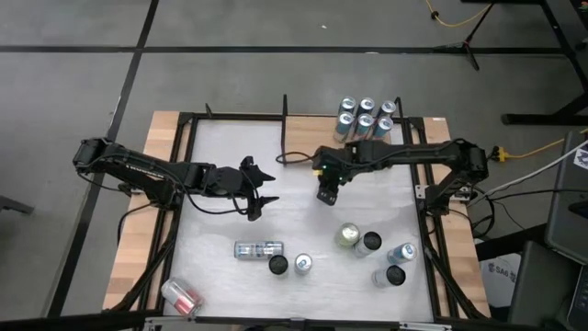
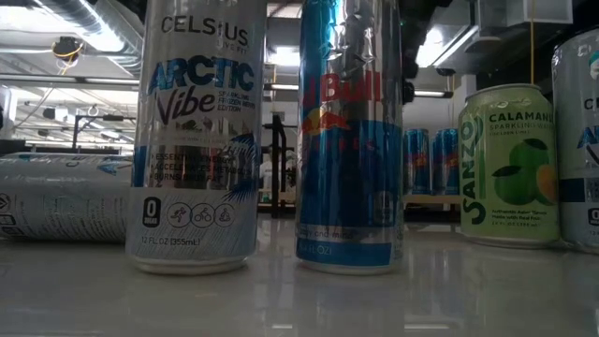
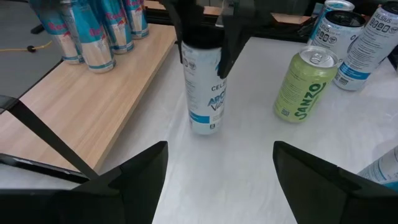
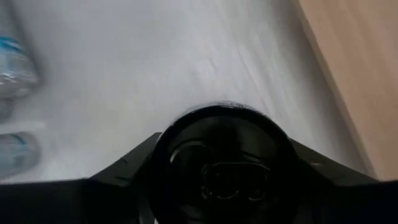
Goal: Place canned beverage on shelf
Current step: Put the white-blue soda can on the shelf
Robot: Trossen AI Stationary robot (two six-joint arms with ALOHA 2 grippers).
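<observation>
Right tool [image 1: 328, 195] is pinching the tall white-and-blue aluminium can [image 3: 203, 87] near its black-lidded top. Smooth, thin wall, so slippery and dentable. Left tool [image 1: 261, 187] hangs spread.

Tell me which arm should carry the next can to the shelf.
The right. Its gripper is closed around the upright Celsius can, close to the shelf. The left gripper hangs open and empty mid-table.

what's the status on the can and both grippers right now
Right gripper shut on white Celsius can, mid-table. Left gripper open, empty, facing it. Shelf holds six cans; path looks clear.
</observation>
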